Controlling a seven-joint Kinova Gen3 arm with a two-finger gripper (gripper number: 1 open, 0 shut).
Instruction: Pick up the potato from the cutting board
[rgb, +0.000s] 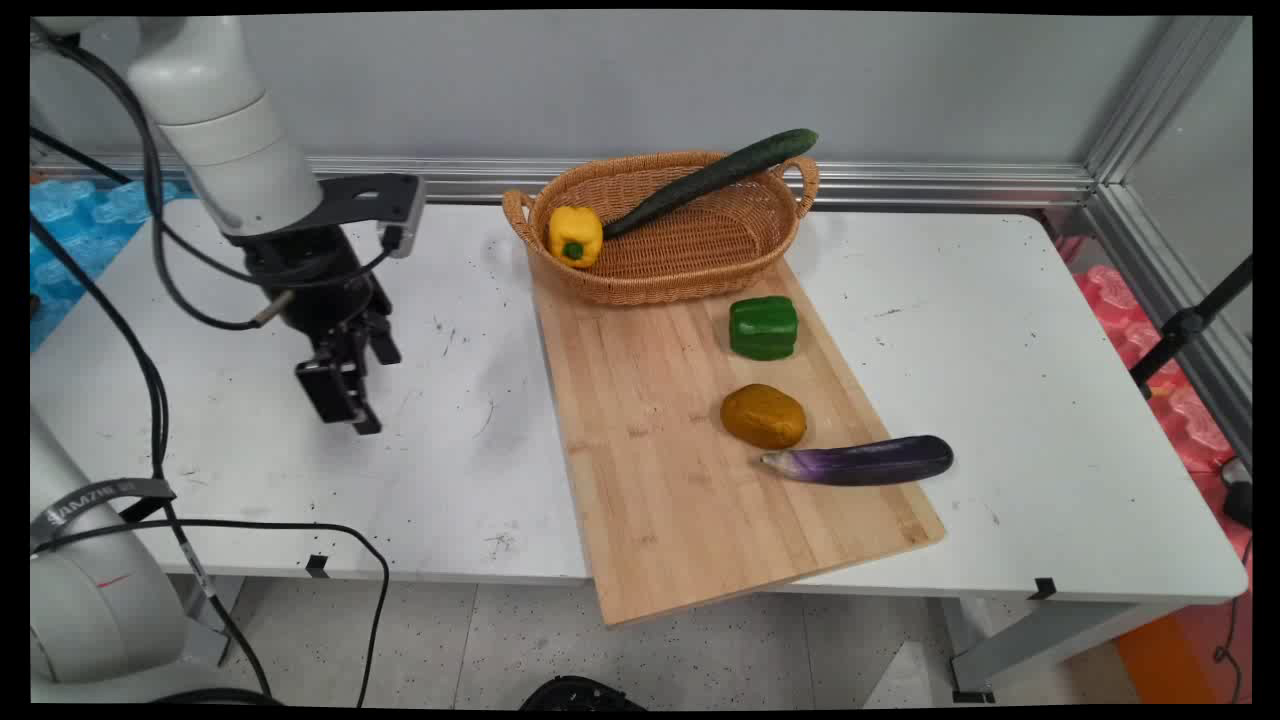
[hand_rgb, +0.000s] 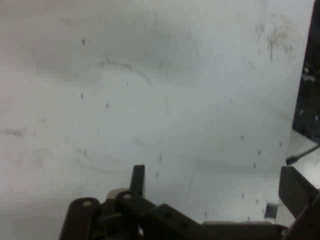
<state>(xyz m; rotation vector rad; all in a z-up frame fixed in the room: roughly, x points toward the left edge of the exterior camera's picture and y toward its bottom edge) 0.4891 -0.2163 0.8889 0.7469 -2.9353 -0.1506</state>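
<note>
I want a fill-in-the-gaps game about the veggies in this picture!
1. The yellow pepper lies inside the ____.
2. The long cucumber leans over the basket's ____.
3. The potato sits between the green pepper and the ____.
4. The pincer hangs over the bare white ____.

Missing words: basket; rim; eggplant; table

A scuffed white rectangular table (rgb: 1000, 330) is carrying a long pale bamboo cutting board (rgb: 660, 470), overhanging its near edge
</note>
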